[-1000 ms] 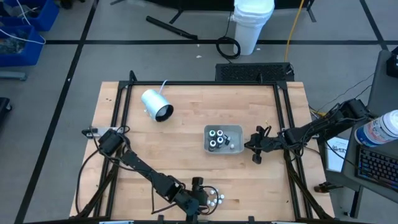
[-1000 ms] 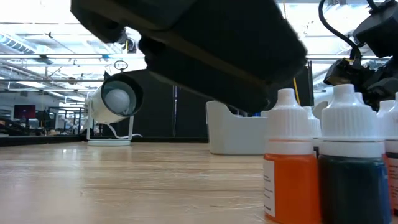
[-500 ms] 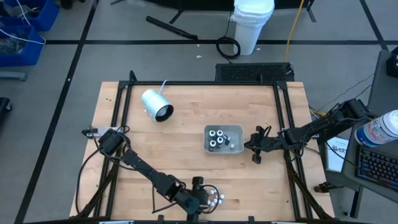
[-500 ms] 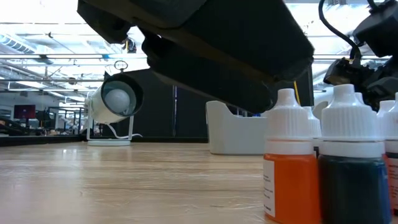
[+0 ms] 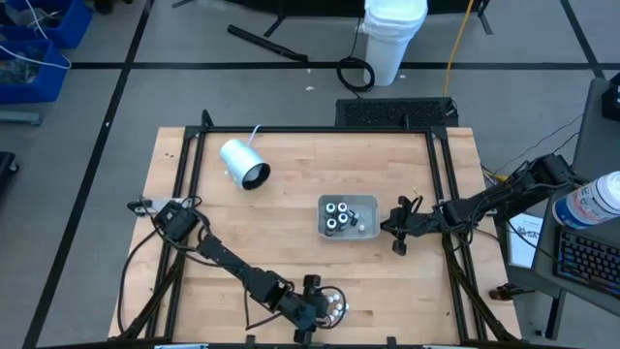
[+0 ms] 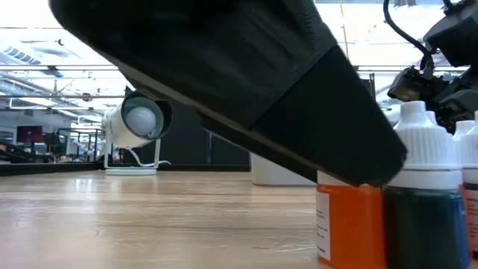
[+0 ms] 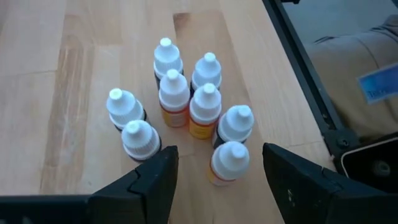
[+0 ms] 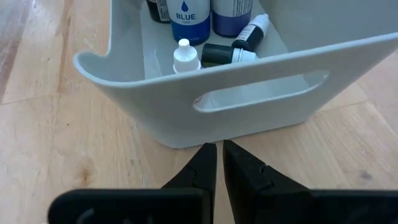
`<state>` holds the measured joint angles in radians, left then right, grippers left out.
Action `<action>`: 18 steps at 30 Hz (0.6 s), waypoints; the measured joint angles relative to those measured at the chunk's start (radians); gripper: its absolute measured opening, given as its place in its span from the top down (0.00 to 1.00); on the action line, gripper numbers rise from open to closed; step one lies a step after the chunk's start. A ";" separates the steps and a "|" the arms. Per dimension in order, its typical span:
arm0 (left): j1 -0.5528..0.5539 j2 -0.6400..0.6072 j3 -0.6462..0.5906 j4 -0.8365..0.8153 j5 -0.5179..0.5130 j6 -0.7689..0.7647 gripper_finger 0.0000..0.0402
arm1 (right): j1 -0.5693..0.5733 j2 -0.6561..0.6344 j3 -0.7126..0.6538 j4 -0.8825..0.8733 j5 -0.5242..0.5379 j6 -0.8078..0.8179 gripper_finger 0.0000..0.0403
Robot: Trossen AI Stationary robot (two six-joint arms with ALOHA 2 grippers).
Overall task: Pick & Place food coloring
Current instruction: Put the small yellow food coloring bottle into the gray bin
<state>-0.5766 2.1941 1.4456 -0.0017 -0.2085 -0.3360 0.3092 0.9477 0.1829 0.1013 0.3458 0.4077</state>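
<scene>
Wooden table [image 5: 291, 213], butcher-block top, black frame rails along its edges. Left arm reaches along the near edge; in the low view its dark body crosses the upper middle of the frame and hides part of the tray and much of the room behind.

White cylinder [image 5: 243, 163] with a dark mouth lies on its side at the far left of the table; in the low view nearly all of it shows beside the arm.

Grey tray [image 5: 348, 215], right of centre. The right wrist view shows its wall with a slot handle, and inside it a bottle labelled BLUE [image 8: 189, 17], a purple-bodied one, and small bottles lying on their sides. Upper parts of the standing bottles are cut off.

Right gripper [image 5: 396, 233] sits just beside the tray's right wall, fingers [image 8: 202, 167] pressed together, nothing between them.

Left gripper [image 5: 325, 306] hangs over the cluster of food coloring bottles [image 7: 189, 106] at the near edge, fingers [image 7: 158, 174] spread wide, straddling the nearest bottles, no contact seen. Eight white-capped bottles stand upright, packed close. In the high view the gripper covers only part of the cluster.

Orange bottle [image 6: 347, 220]: cap hidden by the arm in the low view.
</scene>
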 joint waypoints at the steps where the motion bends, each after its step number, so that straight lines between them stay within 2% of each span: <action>1: 0.000 0.000 0.000 -0.003 0.000 -0.001 0.41 | 0.000 0.000 0.000 0.000 0.000 -0.001 0.94; 6: 0.006 0.000 0.000 0.008 -0.008 0.000 0.44 | 0.000 0.000 0.000 0.000 0.000 -0.001 0.94; 18: 0.015 -0.001 0.000 -0.017 0.019 0.013 0.72 | 0.000 0.000 0.000 0.000 -0.002 -0.009 0.94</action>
<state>-0.5613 2.1933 1.4456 -0.0186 -0.1893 -0.3229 0.3092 0.9477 0.1825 0.1013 0.3443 0.3988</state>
